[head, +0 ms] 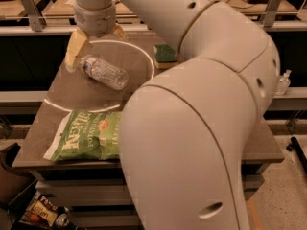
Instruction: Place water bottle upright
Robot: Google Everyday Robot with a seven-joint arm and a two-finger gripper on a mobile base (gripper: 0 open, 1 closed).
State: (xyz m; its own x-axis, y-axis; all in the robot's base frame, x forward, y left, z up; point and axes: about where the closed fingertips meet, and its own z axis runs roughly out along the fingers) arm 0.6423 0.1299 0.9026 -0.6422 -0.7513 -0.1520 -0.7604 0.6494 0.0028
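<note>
The water bottle (104, 72) is a clear ribbed plastic bottle lying on its side on the brown table (62, 87), cap end pointing up-left, inside a white circle marked on the tabletop. My gripper (96, 49) hangs just above and behind the bottle's cap end. It is open. One tan finger (74, 49) reaches down left of the cap, and the other finger (120, 32) shows to the right of the wrist. It holds nothing. My large white arm covers the right half of the table.
A green chip bag (86, 140) lies at the table's front left. A green sponge (165, 54) sits at the back, right of the circle. A pump-top sanitizer bottle (283, 83) stands on a ledge at far right. Clutter (45, 212) lies on the floor at lower left.
</note>
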